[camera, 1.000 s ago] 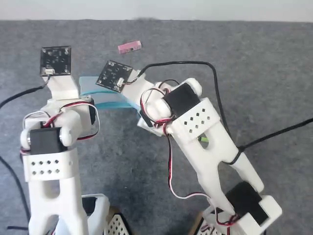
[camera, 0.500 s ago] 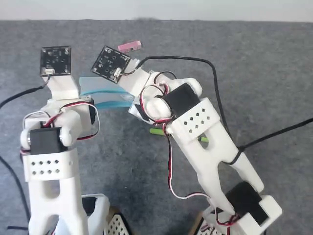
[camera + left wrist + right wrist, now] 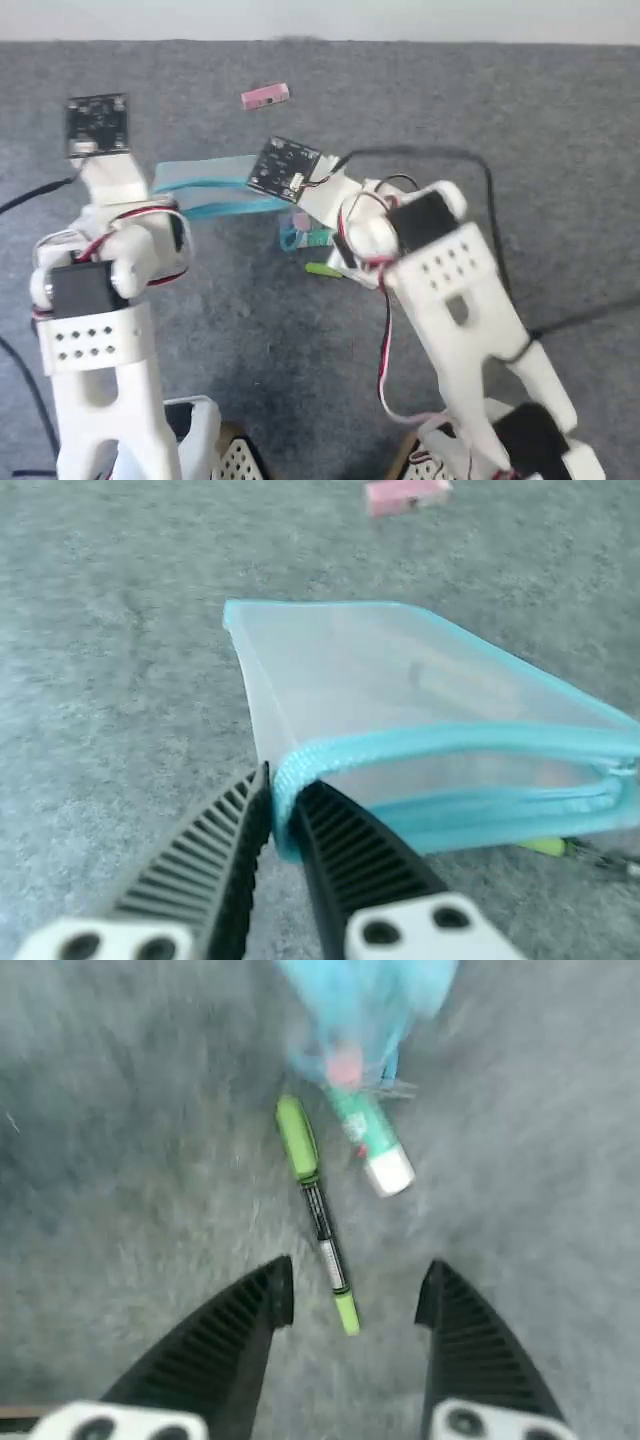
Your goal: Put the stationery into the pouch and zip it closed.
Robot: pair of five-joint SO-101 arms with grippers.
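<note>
A translucent light-blue pouch (image 3: 400,710) with a teal zipper hangs over the grey mat, and my left gripper (image 3: 283,805) is shut on its zipper-end corner. In the high view the pouch (image 3: 205,190) stretches from the left arm toward the right arm's wrist. A green pen (image 3: 318,1215) and a green glue stick with a white cap (image 3: 372,1145) lie on the mat just off the pouch's mouth. My right gripper (image 3: 357,1275) hangs open above the pen's near end, holding nothing. The pen (image 3: 325,269) and glue stick (image 3: 308,238) sit beside the right wrist.
A pink eraser (image 3: 264,96) lies apart on the mat beyond the pouch, also in the left wrist view as the eraser (image 3: 407,494). Cables trail from both arms. Open grey mat spreads to the right and front.
The right arm pulled back from the pouch toward the right, uncovering the pen and glue stick. The left arm shifted slightly left, still holding the pouch.
</note>
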